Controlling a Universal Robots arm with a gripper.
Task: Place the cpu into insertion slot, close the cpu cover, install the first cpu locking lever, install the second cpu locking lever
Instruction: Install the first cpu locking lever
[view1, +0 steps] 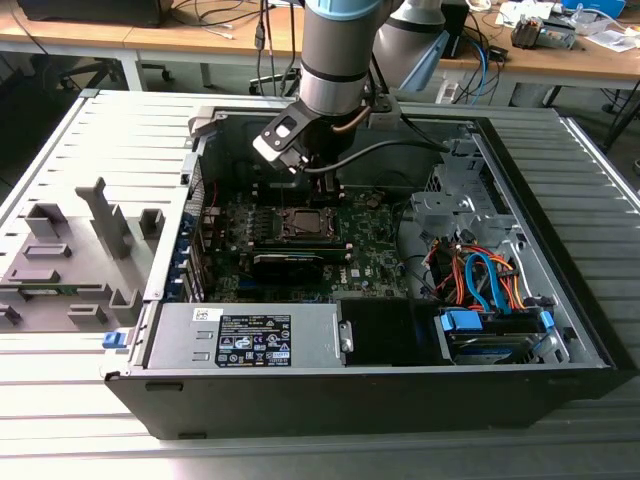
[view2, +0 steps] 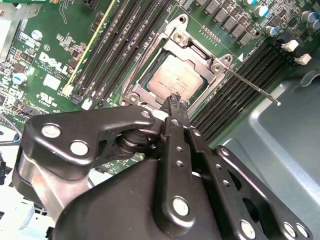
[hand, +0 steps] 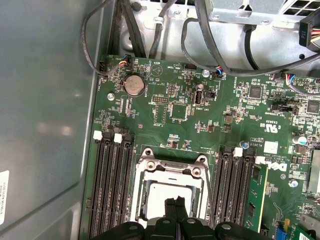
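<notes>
The cpu (view2: 175, 80), a square chip with a silver-grey top, lies flat in the insertion slot (view2: 131, 91) on the green board. The cpu cover (view2: 200, 51), a silvery frame plate, lies down around the chip's edges. A thin locking lever (view2: 250, 88) juts from the socket's corner out over the memory slots. My gripper (view2: 176, 102) hovers just above the socket's edge, its two black fingertips pressed together with nothing between them. In the first wrist view the gripper (hand: 175, 204) overlaps the cpu (hand: 165, 192) inside the cover (hand: 170, 169). In the exterior view the arm stands over the socket (view1: 300, 222).
Memory slots (hand: 112, 185) flank the socket on both sides. A memory module sits just in front of it, with the power supply (view1: 250, 335) nearer still. Cables and a drive cage (view1: 480, 280) fill the exterior view's right. A grey fixture (view1: 70, 260) stands outside the case.
</notes>
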